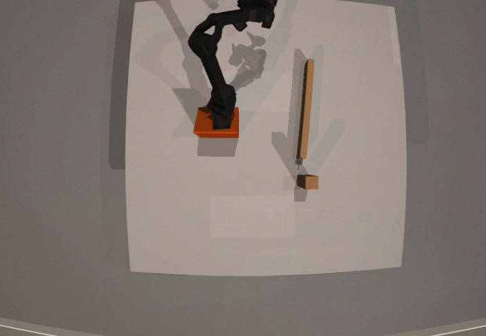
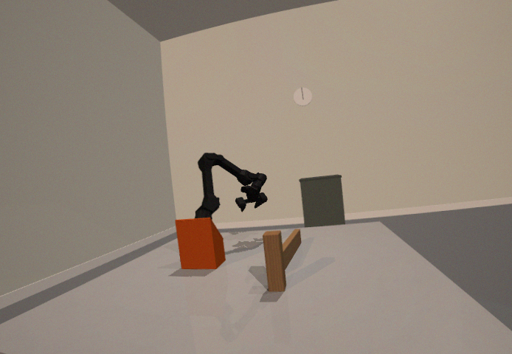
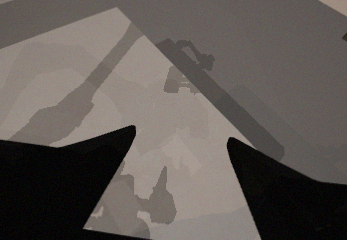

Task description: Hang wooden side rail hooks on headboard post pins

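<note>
The wooden side rail point(image 1: 307, 106) point(image 2: 292, 248) lies lengthwise on the table, narrow from above. Steel hooks point(image 1: 299, 161) stick out of its near end towards the headboard post, with a small gap between them and the post. The post point(image 1: 311, 182) point(image 2: 274, 260) stands upright. Its slot and pins are hidden, and the two hooks cannot be told apart. My gripper point(image 1: 253, 27) point(image 2: 250, 207) point(image 3: 181, 135) is open and empty, high above the table at the far side, left of the rail's far end and clear of it. The wrist view shows neither rail nor post.
The arm stands on an orange base block point(image 1: 216, 134) point(image 2: 196, 245), left of the rail. The pale table point(image 1: 172, 237) point(image 2: 348, 317) has its far edge near the gripper. A dark grey cabinet point(image 2: 322, 202) stands beyond the table by the wall.
</note>
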`<control>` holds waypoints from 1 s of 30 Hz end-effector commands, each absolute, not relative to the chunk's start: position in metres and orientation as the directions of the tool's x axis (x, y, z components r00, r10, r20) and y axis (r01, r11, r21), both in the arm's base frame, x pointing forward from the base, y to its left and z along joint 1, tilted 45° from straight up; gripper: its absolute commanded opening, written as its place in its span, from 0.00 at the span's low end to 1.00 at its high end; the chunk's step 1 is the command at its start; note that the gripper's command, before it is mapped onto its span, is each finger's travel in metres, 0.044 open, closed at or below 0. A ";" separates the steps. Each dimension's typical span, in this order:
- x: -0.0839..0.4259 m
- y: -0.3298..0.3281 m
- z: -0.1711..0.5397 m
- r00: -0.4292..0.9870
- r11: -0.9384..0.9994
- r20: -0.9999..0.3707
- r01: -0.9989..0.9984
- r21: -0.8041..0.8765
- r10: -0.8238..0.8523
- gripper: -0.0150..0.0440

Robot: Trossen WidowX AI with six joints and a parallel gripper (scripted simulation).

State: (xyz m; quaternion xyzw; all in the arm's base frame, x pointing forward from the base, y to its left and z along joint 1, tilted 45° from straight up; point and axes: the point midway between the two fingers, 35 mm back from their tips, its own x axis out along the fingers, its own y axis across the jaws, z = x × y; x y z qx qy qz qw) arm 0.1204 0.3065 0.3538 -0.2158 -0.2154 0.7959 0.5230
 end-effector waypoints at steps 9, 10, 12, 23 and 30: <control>0.239 0.279 0.274 -0.061 -0.199 -0.219 -0.695 -0.691 0.974 1.00; 0.248 0.274 0.267 -0.036 -0.190 -0.228 -0.688 -0.700 0.973 1.00; 0.266 0.263 0.252 0.014 -0.174 -0.248 -0.674 -0.718 0.969 1.00; 0.339 0.180 0.164 0.253 -0.113 -0.377 -0.680 -0.724 0.891 1.00; 0.363 0.115 0.112 0.374 -0.105 -0.441 -0.654 -0.749 0.816 1.00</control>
